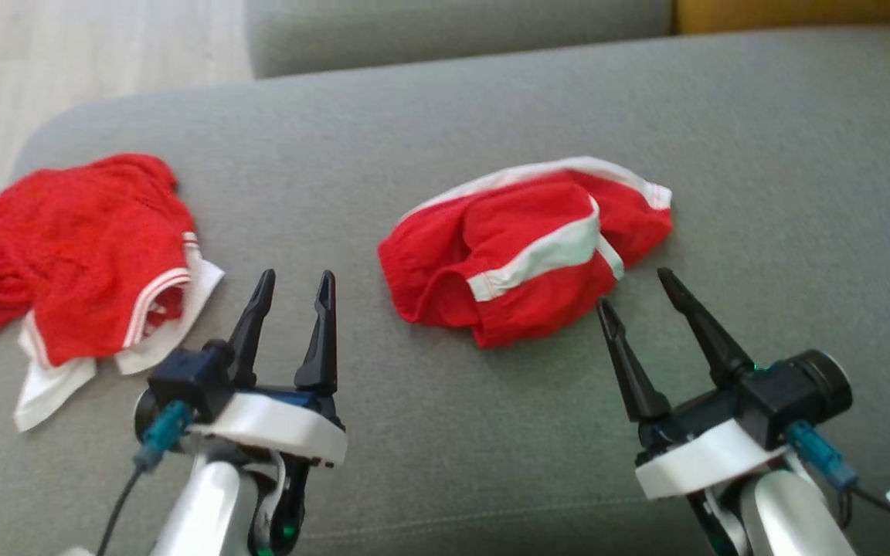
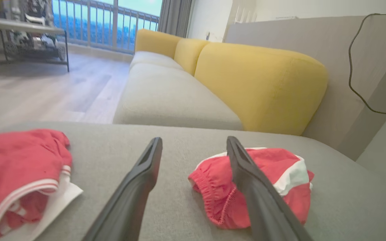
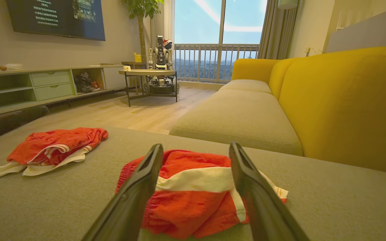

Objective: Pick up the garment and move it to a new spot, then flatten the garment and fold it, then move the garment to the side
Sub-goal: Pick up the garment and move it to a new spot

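The left gripper (image 1: 297, 276) has its jaws spread, and bare grey cushion (image 1: 445, 131) runs ahead of them. A crumpled red garment (image 1: 74, 247) lies off its left finger, near but apart. Red-and-white shorts (image 1: 522, 247) lie just ahead of the right gripper (image 1: 634, 287) and its parted jaws, with open cushion to the right. A yellow backrest (image 3: 347, 100) rises well beyond.

Grey sofa seat (image 1: 491, 116); 2 red/white items on it: shorts (image 1: 526, 247) mid; mesh garment (image 1: 74, 247) left edge.
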Controlling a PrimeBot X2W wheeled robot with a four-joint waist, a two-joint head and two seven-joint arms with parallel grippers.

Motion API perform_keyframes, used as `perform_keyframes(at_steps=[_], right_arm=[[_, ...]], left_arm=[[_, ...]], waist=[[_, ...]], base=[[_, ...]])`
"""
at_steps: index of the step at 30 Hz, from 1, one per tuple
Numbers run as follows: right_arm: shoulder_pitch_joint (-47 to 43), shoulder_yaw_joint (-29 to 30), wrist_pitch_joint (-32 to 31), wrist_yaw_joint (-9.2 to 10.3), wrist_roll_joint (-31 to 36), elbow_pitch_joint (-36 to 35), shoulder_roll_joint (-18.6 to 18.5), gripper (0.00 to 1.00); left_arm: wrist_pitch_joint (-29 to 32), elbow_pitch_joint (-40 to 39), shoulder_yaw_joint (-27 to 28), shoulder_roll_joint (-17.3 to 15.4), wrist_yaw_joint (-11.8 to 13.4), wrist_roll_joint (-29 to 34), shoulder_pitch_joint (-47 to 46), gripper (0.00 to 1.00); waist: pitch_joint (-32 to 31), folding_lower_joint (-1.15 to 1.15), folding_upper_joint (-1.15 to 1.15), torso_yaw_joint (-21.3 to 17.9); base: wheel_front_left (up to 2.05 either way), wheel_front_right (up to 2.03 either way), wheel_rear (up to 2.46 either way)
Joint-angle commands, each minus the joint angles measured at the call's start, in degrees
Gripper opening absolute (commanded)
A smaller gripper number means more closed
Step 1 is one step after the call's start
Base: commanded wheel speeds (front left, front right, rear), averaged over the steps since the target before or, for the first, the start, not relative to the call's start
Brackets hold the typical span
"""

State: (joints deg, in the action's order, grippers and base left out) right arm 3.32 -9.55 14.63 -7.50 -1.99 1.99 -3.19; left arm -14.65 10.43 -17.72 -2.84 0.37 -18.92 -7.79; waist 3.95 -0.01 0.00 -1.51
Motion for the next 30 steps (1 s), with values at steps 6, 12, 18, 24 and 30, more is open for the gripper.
perform_keyframes(at_steps=[6, 12, 18, 24, 30], right_arm=[[-1.55, 0.32, 0.37, 0.01, 0.86, -2.13, 0.31, 1.0], [-4.3, 3.53, 0.37, 0.01, 1.31, -2.79, 0.31, 1.0], [-6.86, 6.19, 0.37, 0.01, 0.65, -2.44, 0.31, 1.0], [-7.02, 7.13, 0.37, 0.01, 0.31, -2.16, 0.31, 1.0], [-6.94, 7.29, 0.37, 0.01, 0.22, -2.0, 0.31, 1.0]], left_arm=[[-0.34, -10.23, 3.26, -0.05, 4.78, 6.63, 3.75, 1.0], [-0.34, -13.31, 5.33, -0.04, 8.98, 9.82, 9.16, 1.0], [-0.35, -13.27, 6.31, -0.04, 10.1, 9.81, 12.95, 1.0], [-0.35, -13.1, 6.54, -0.04, 9.85, 10.06, 14.75, 1.0], [-0.35, -12.59, 6.29, -0.04, 9.72, 9.9, 15.11, 1.0]], waist=[[-2.77, 0.01, 0.0, 1.58], [-4.12, 0.01, 0.0, 1.08], [-6.12, 0.01, 0.0, 1.07], [-6.89, 0.01, 0.0, 1.56], [-7.26, 0.01, 0.0, 2.2]], base=[[0.0, 0.0, 0.0], [0.0, 0.0, 0.0], [0.0, 0.0, 0.0], [0.0, 0.0, 0.0], [0.0, 0.0, 0.0]])
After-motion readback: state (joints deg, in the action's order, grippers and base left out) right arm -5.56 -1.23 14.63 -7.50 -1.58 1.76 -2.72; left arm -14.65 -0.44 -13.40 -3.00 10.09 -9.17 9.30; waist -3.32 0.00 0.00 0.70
